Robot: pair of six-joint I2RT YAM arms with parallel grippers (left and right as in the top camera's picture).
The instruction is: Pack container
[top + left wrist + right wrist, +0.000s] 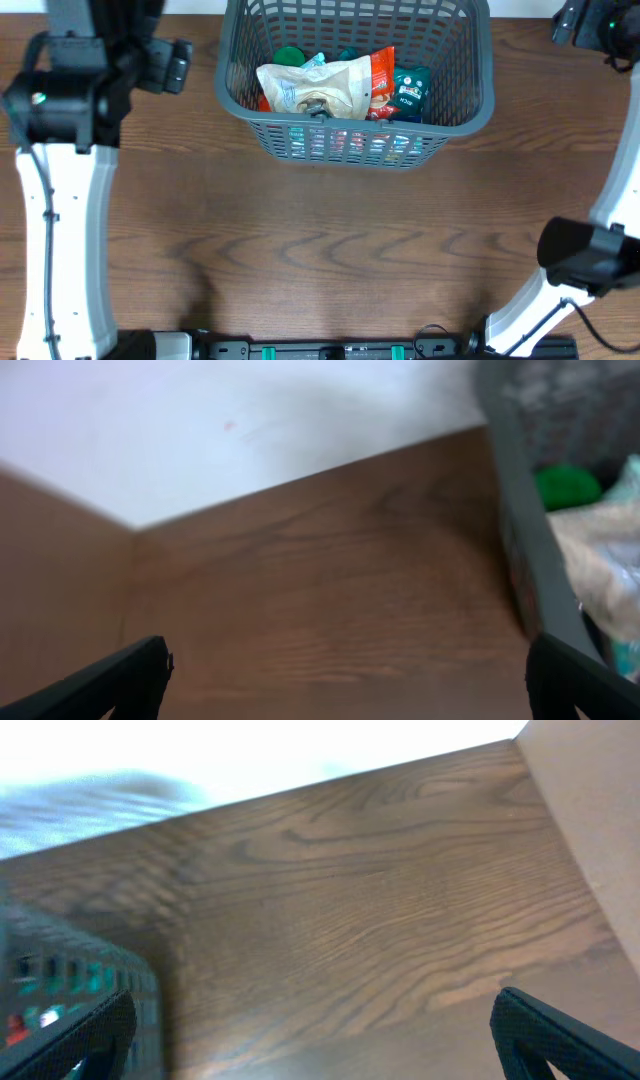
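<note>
The container (458, 118) is a dark grey slotted basket at the table's far middle. It holds several food packets: a white and orange bag (325, 88), a dark green packet (411, 90) and a green round thing (289, 56). My left gripper (345, 675) is open and empty over bare table left of the basket, whose rim (520, 540) shows at the right of the left wrist view. My right gripper (315, 1035) is open and empty over bare table right of the basket, whose lattice side (60, 985) shows at the left of the right wrist view.
The brown wooden table (330, 240) spreads in front of the basket. The left arm (60, 180) stands at the left edge and the right arm (590, 250) at the right edge. A white wall (250, 420) lies behind the table.
</note>
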